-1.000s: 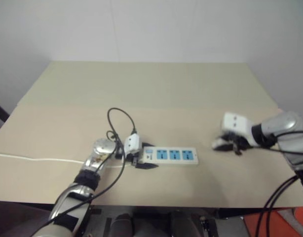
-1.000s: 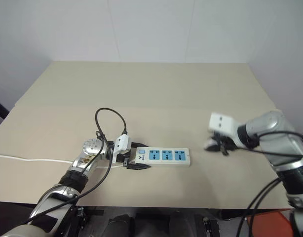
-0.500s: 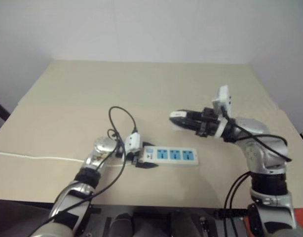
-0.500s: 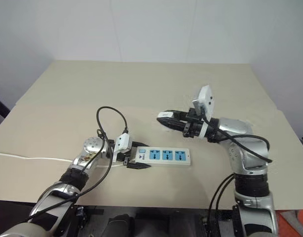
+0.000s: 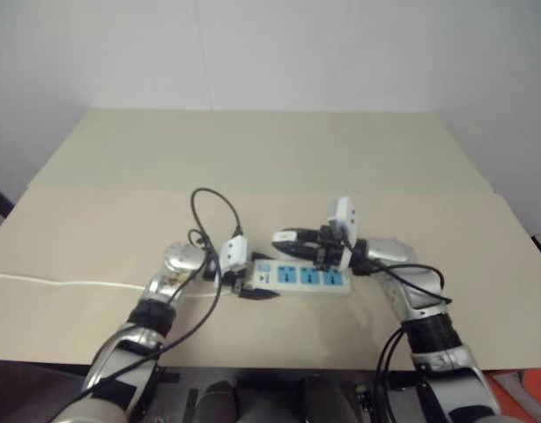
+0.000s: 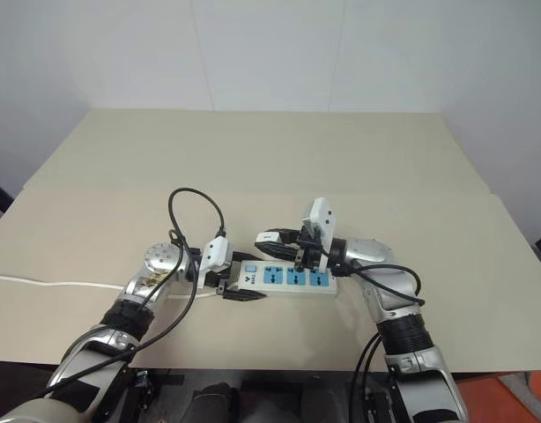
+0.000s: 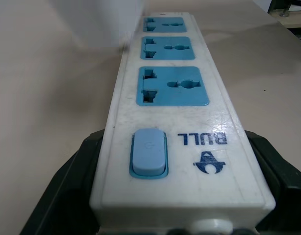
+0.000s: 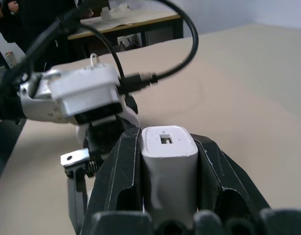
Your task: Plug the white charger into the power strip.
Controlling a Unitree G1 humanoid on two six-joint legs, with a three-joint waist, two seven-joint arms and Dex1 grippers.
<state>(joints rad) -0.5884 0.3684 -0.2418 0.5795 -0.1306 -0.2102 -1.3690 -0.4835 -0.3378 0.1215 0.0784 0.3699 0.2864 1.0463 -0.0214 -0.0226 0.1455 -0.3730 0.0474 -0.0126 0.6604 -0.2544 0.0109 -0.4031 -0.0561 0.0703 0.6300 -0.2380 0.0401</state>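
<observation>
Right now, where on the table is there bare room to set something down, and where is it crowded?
Bare: the table's far half behind both arms, and its right side beyond the right gripper. Crowded: front centre, where the left gripper clamps the power strip, the right holds the white charger above it, and a black cable loops.

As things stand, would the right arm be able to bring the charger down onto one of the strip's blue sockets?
Probably yes. The right gripper, shut on the white charger, hangs just above the power strip, whose three blue sockets lie bare, while the left gripper clamps only the switch end.
</observation>
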